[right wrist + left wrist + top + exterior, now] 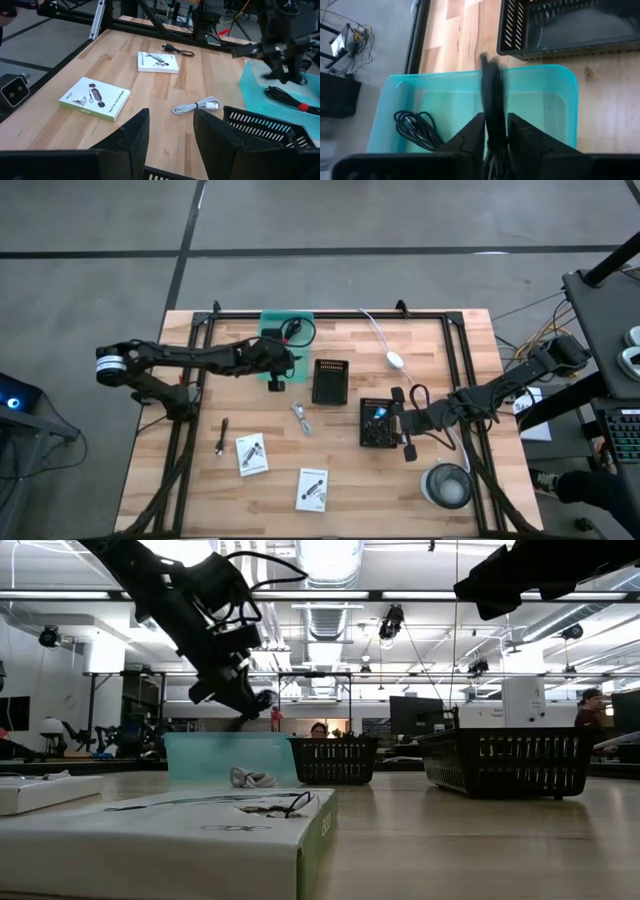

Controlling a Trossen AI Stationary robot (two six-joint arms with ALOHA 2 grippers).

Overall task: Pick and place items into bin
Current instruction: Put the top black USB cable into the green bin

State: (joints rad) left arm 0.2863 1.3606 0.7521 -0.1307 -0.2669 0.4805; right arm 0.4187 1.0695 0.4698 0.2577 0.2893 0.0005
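My left gripper (pixel 492 142) hangs over the teal bin (pixel 287 328), shut on a long black item (pixel 489 85). A black coiled cable (pixel 414 129) with a red band lies in the bin. On the table lie two white packets (pixel 252 453) (pixel 312 488), a thin black stick (pixel 222 437) and a silvery cable (pixel 302 418). My right gripper (pixel 170 137) is open and touches nothing. It hovers at the right side of a black basket (pixel 378 423). My left gripper pinches the long black item between its two fingers (pixel 470 137), coming from above. The item's free end (pixel 486 62) sticks out past the fingertips over the bin, lifted clear. It is blurred, so which part the fingers have cannot be told.
A second black basket (pixel 330 380) stands right of the bin. A white oval on a white cord (pixel 394 360) lies toward the far edge. A round clear container (pixel 447 485) stands near the right near corner. A black metal frame (pixel 195 340) borders the table.
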